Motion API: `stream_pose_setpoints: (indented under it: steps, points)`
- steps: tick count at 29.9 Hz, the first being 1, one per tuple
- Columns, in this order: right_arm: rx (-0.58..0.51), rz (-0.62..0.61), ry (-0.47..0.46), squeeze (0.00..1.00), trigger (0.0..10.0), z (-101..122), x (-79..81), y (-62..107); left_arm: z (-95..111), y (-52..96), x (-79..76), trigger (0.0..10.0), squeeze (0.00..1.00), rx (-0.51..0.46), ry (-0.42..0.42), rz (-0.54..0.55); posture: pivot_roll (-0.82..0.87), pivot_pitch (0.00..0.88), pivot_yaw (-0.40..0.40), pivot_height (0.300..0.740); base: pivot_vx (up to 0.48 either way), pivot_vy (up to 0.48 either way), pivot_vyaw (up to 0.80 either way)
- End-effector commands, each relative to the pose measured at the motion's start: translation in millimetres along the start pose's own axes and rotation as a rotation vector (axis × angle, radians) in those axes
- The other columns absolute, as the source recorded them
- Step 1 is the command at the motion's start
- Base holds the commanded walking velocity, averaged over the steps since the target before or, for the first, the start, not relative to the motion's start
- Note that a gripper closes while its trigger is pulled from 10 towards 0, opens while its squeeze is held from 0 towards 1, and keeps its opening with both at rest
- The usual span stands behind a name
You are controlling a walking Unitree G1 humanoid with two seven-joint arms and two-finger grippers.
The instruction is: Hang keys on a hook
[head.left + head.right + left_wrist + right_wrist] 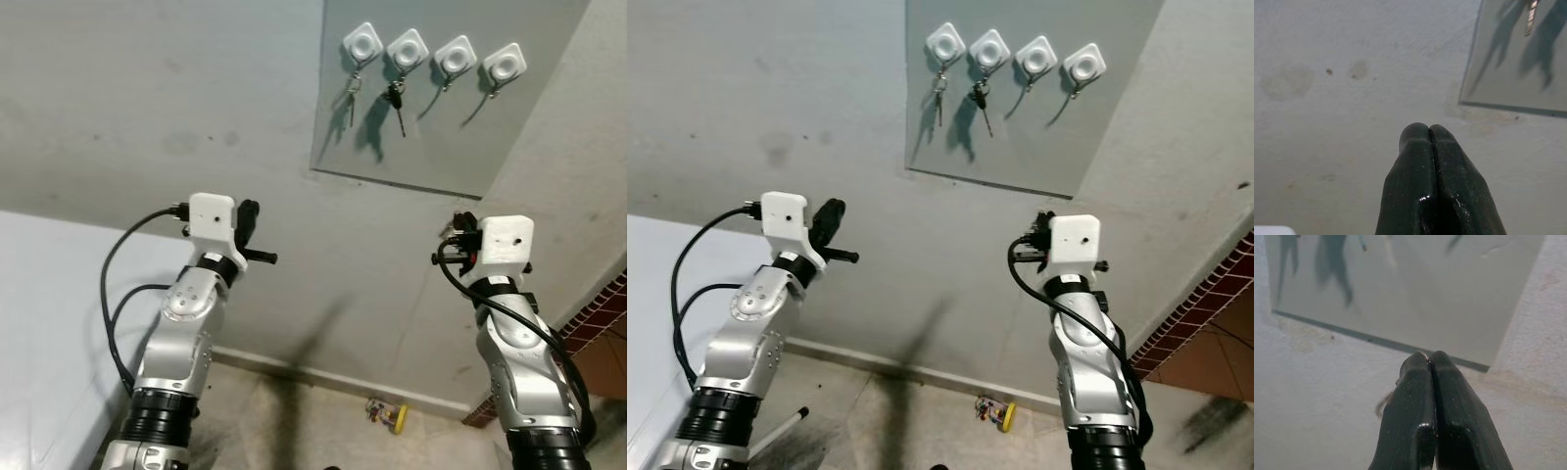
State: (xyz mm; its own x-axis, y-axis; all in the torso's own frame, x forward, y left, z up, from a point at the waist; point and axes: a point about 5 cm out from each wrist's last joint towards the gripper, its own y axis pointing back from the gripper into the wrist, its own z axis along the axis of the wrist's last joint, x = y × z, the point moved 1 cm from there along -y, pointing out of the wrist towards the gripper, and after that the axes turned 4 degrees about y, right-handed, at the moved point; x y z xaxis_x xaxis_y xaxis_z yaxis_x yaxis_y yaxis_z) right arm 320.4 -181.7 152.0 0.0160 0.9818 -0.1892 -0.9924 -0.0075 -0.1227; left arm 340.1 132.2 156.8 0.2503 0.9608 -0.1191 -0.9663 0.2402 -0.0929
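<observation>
Four white square hooks sit in a row on a grey panel [411, 147] high on the wall. A silver key [353, 95] hangs from the first hook [361, 44], and a dark bunch of keys [396, 98] hangs from the second hook [407, 47]. The third hook [456, 56] and fourth hook [505, 64] are bare. My left gripper [1429, 128] is raised below and left of the panel, shut with nothing in it. My right gripper [1429, 355] is raised under the panel's right corner, shut. A blurred thin ring [1382, 405] shows beside its fingers, seemingly pinched.
A plain grey wall spans the front. A white surface [49, 323] lies at the left. A small yellow object [388, 415] lies on the floor by the skirting. Red brick tiling [598, 313] is at the far right.
</observation>
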Motion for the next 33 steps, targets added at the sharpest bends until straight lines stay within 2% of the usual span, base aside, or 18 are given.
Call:
stream_pose_setpoints:
  steps: [1,7,10,16,22,25,33]
  points:
    - [-0.022,-0.012,0.012,0.00,10.0,5,-5.2,0.4,4,-1.8,-8.1,10.0,0.00,-0.009,0.004,-0.032,-0.04,0.038,-0.036,0.740,0.000,-0.364,0.00]
    - [-0.023,-0.007,0.013,0.00,10.0,6,-4.6,0.9,2,-2.1,-7.5,10.0,0.00,-0.005,0.008,-0.027,-0.05,0.030,-0.038,0.740,0.000,-0.419,0.00]
    - [-0.025,-0.003,0.015,0.00,10.0,6,-4.5,1.0,3,-3.8,-7.9,10.0,0.00,-0.007,0.064,-0.012,-0.05,0.025,-0.039,0.740,0.000,0.000,0.00]
    - [-0.018,-0.016,0.008,0.00,10.0,6,-6.0,2.2,1,-6.4,-4.2,10.0,0.00,0.018,0.082,0.040,-0.06,0.019,-0.038,0.740,0.000,0.000,0.00]
    - [0.054,-0.059,-0.058,0.00,10.0,1,-7.4,1.6,2,-6.6,-1.4,10.0,0.00,0.015,0.093,0.067,-0.06,0.020,-0.037,0.740,0.000,0.000,0.00]
    - [0.088,-0.100,-0.007,0.00,10.0,-1,-10.1,0.5,2,-6.6,-0.6,10.0,0.00,0.023,0.101,0.066,-0.06,0.020,-0.036,0.740,0.000,0.000,0.00]
    - [0.098,-0.080,-0.017,0.00,10.0,0,-6.4,2.2,2,-5.9,2.8,10.0,0.00,0.038,0.152,0.076,-0.06,0.025,-0.033,0.740,0.000,0.000,0.00]
